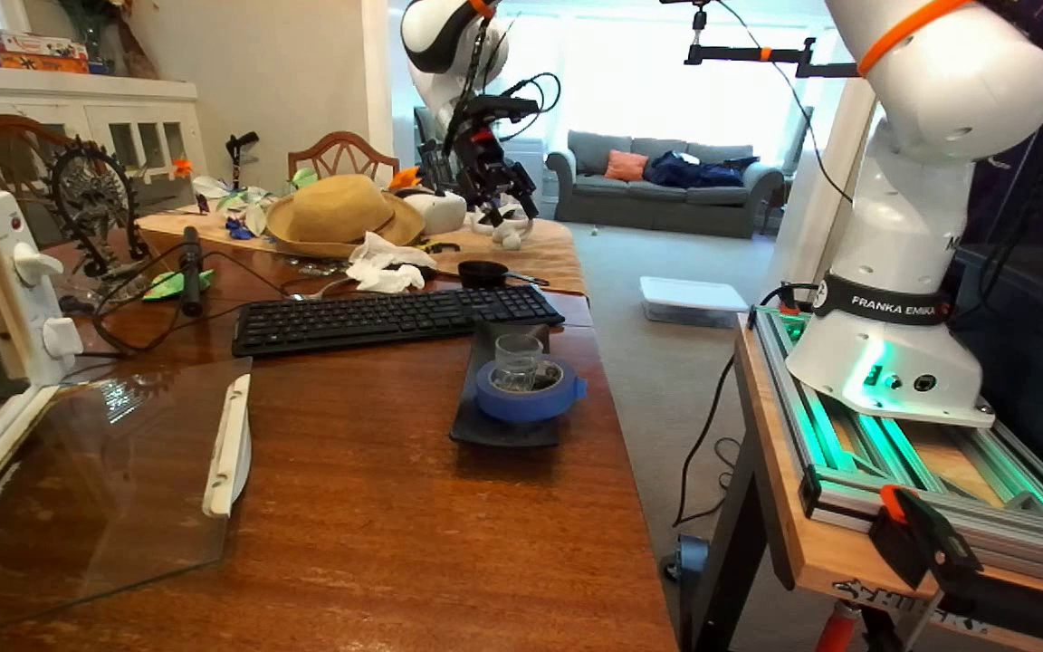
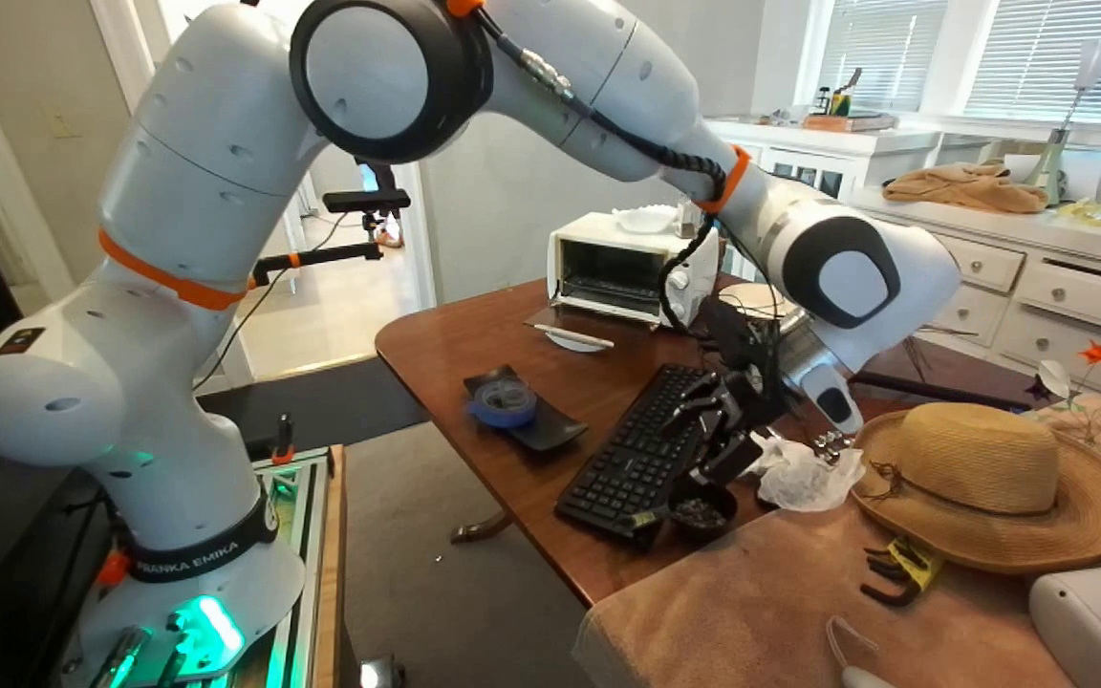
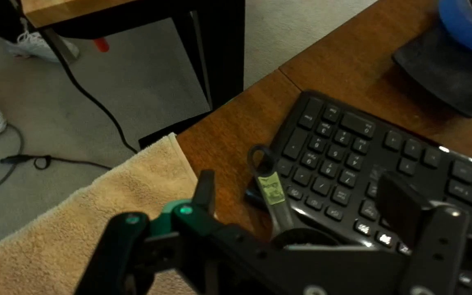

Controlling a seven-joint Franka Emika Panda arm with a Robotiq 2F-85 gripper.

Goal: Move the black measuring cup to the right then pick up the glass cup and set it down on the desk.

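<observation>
Wrist view: we see the gripper (image 3: 297, 180) with fingers spread wide, clamped on nothing, and the black measuring cup (image 3: 282, 213) with its handle between them, pointing up along the keyboard's (image 3: 342, 155) end. If that cup's place is good, we judge the reach goes up and right in this view, past the keyboard, to the glass cup (image 1: 519, 353) inside the blue tape roll (image 1: 521, 407) on the black tray (image 1: 503, 436). We count one of each.

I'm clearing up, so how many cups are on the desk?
2: the black cup beside the keyboard, and the glass inside the blue tape. Others may be hidden.
</observation>
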